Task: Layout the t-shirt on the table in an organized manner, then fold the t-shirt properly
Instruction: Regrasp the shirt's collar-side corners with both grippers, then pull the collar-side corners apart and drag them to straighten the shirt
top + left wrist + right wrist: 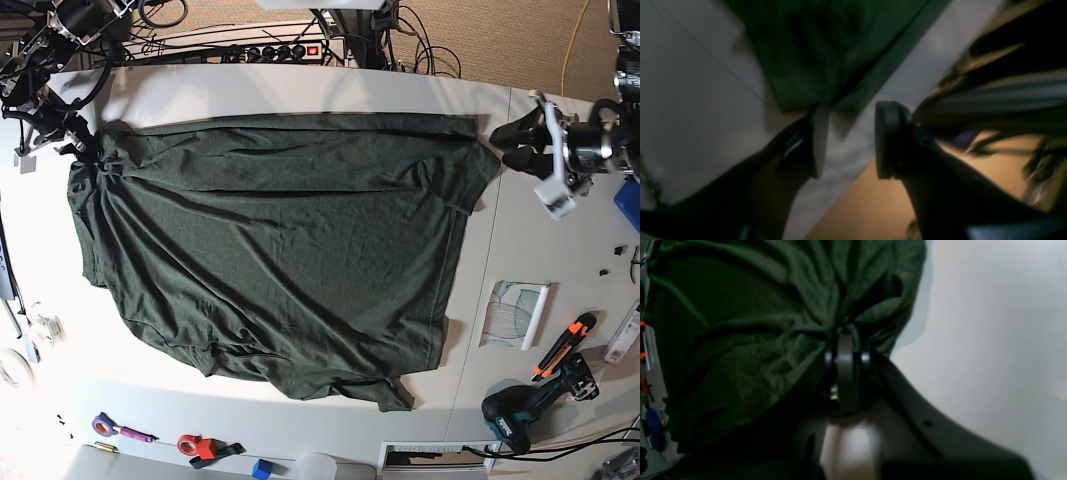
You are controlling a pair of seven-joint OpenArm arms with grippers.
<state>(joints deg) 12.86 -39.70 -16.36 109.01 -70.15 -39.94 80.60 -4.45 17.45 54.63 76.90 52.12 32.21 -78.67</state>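
the t-shirt [270, 250] lies stretched along the far edge of the table [300, 90]: right gripper [845, 340] clamped on one corner, left gripper [849, 140] partly open, empty, just beside the other.

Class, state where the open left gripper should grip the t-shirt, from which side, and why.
Probably the t-shirt's corner nearest the left gripper, approached from the bare table beside it: it lies flat, pointing outward, while the right gripper pinches the opposite corner.
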